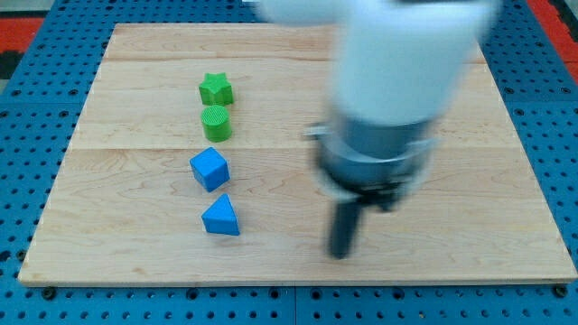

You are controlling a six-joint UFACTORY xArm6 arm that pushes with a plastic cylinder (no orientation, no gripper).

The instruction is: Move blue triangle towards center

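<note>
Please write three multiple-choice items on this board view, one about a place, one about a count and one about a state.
1. Where is my tip relative to the blue triangle?
A. To the view's right of it
B. To the view's left of it
C. Above it, between the green blocks

2. How many blocks can I see on the wooden board?
A. Two
B. Four
C. Six

3. Is my tip touching the blue triangle?
A. Yes, pressed against it
B. No, bare board lies between them
C. It rests on top of it

Answers:
1 A: the rod ends well to the view's right of the triangle.
2 B: green star, green cylinder, blue cube and blue triangle.
3 B: a clear gap shows.
</note>
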